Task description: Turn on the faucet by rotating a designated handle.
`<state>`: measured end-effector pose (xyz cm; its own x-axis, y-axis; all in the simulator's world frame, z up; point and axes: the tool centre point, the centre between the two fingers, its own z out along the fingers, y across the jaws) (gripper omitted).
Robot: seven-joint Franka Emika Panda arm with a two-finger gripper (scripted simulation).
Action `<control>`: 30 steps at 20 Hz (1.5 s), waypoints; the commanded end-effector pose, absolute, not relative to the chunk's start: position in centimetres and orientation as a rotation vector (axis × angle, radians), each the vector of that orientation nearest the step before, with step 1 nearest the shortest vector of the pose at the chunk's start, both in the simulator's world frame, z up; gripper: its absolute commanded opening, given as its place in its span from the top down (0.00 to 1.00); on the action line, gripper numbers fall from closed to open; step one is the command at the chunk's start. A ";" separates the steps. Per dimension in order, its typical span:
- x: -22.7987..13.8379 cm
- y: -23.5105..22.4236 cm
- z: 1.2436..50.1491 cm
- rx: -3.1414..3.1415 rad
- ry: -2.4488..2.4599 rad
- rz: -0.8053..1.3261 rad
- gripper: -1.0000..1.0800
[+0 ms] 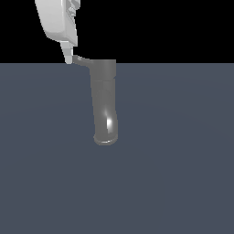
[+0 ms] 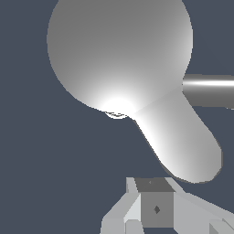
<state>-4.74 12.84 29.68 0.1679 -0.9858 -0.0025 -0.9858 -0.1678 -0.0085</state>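
Note:
The faucet (image 1: 104,100) is a glossy grey, slightly bent tube with a wider cap at its far end and a rimmed flared end nearer the camera. Its handle (image 1: 81,60), a short thin lever, juts from the cap toward the exterior view's left. My white gripper (image 1: 69,58) comes down from the upper left, its fingertips touching or almost touching the lever's outer tip. In the wrist view the round cap of the faucet (image 2: 119,50) fills the upper middle of the frame. The handle (image 2: 183,141) reaches toward my gripper (image 2: 153,201), whose fingers look pressed together with nothing between them.
The faucet stands on a flat dark blue-grey surface (image 1: 183,160) that fills the lower part of the exterior view. A grey tube section (image 2: 210,91) shows at the edge of the wrist view beside the cap. Nothing else is in view.

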 end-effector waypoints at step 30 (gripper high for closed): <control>-10.3 5.7 29.7 -2.448 1.973 0.007 1.00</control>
